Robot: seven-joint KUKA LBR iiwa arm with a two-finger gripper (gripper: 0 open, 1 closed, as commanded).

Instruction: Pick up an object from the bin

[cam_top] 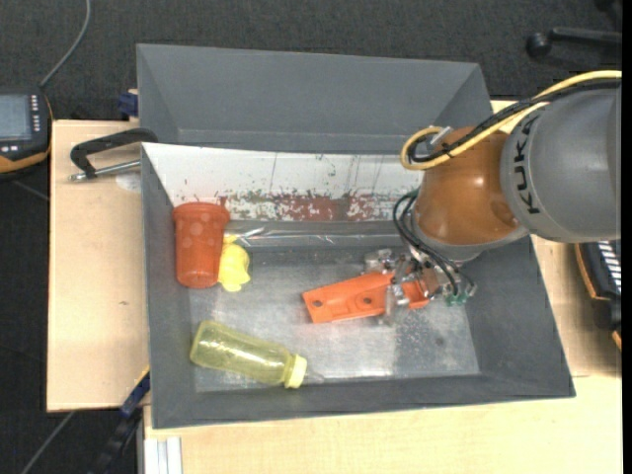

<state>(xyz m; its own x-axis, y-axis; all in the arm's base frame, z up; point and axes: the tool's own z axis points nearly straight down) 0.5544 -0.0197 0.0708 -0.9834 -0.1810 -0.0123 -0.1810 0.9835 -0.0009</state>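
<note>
The tool sits low at the right end of a flat orange plastic piece lying in the middle of the bin. I cannot tell whether it is open or closed.

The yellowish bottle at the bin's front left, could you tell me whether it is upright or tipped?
Lying on its side: the yellowish bottle stretches lengthwise along the bin floor, pale cap toward the view's right.

Cup far left; bottle in front of it — tool right
</note>
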